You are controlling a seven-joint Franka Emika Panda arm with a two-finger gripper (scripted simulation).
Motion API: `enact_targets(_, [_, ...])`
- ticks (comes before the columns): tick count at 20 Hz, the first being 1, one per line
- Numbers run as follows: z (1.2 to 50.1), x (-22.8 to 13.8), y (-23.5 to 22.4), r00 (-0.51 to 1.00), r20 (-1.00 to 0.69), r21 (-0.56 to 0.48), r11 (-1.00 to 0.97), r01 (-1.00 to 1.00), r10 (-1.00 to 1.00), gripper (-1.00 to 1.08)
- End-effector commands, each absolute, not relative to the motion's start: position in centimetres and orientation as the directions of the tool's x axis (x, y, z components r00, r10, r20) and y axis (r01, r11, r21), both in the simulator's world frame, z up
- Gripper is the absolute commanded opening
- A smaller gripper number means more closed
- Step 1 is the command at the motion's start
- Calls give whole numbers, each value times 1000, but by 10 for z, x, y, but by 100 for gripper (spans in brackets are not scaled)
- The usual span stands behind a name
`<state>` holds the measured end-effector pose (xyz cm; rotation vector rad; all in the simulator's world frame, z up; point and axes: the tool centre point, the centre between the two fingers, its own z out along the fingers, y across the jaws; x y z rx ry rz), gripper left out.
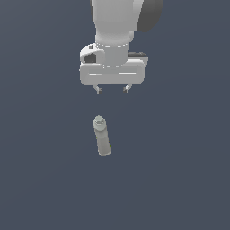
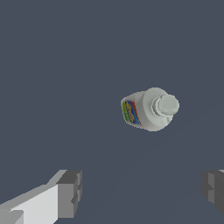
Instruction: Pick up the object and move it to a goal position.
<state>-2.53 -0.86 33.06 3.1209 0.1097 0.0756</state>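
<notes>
The arm's upper part is cut off above, the bottle's [image 1: 102, 135] red, blue and green label is too blurred to read, and it sits on the grey floor [image 1: 179, 179] below the gripper [image 1: 112, 89], whose fingers are spread wide and empty.

The arm [image 1: 119, 27] is cut off by the exterior view's top edge. In the wrist view, the pincer's fingers [image 2: 70, 192] run off the frame, and most of the bottle [image 2: 148, 109] label is hidden, its lettering unreadable.
</notes>
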Motion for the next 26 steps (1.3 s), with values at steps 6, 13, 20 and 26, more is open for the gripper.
enact_targets(6, [306,12,-33,989,21,11,-990,144,144,100])
enact_targets(13, [287,34,-50,981,5,3,-981,192,192,100])
enact_targets(20, [280,41,-56,978,0,0,-978,208,208,100])
enact_targets(26, [272,40,-56,979,0,0,-979,205,205,100])
